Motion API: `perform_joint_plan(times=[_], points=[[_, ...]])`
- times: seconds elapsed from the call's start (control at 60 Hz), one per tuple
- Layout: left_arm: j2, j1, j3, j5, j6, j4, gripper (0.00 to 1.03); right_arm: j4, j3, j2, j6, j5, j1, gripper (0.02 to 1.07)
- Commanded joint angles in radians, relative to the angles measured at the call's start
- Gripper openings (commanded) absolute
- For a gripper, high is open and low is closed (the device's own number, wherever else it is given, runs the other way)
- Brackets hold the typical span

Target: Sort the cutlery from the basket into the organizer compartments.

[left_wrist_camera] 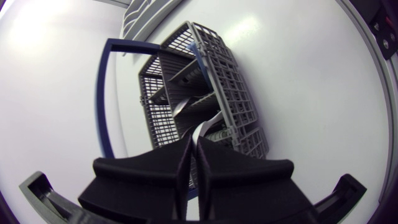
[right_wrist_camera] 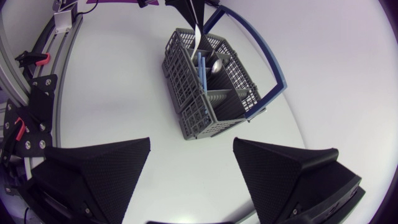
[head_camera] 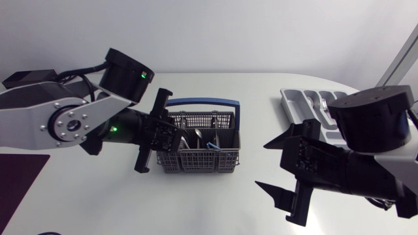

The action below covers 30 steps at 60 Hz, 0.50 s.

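The white tabletop is carrying a job that, by my reading, is only getting under way. The left arm is reaching in from its side, and its pincer is pinching a thin silver cutlery handle at the near end of the grey plastic grid basket with the blue bail handle; the piece is sitting low in the basket, not yet lifted clear. The right arm is hanging over bare tabletop between the basket and the grey moulded organizer tray, with its pincer spread wide and holding nothing. The tray is lying well apart from the basket on the right side, partly hidden by that arm, and at least one silver piece is lying in one of its compartments, so some sorting is looking done. More is waiting in the basket: a silver spoon and blue-handled pieces are standing in the middle compartments, needing transfer.
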<state>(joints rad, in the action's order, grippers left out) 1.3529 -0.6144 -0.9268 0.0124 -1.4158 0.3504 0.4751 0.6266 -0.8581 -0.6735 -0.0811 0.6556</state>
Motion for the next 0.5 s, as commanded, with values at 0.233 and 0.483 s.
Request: perform_joint_plan(times=[0.233,0.483], points=[[-0.095,-0.039,-0.093,-0.040,-0.038,0.121,0.04,0.045,-0.010,0.053,0.028,0.012,0.038,0.98],[-0.221,-0.068,-0.147,-0.065,0.026,0.205,0.04,0.039,-0.016,0.082,0.054,0.012,0.055,0.98]])
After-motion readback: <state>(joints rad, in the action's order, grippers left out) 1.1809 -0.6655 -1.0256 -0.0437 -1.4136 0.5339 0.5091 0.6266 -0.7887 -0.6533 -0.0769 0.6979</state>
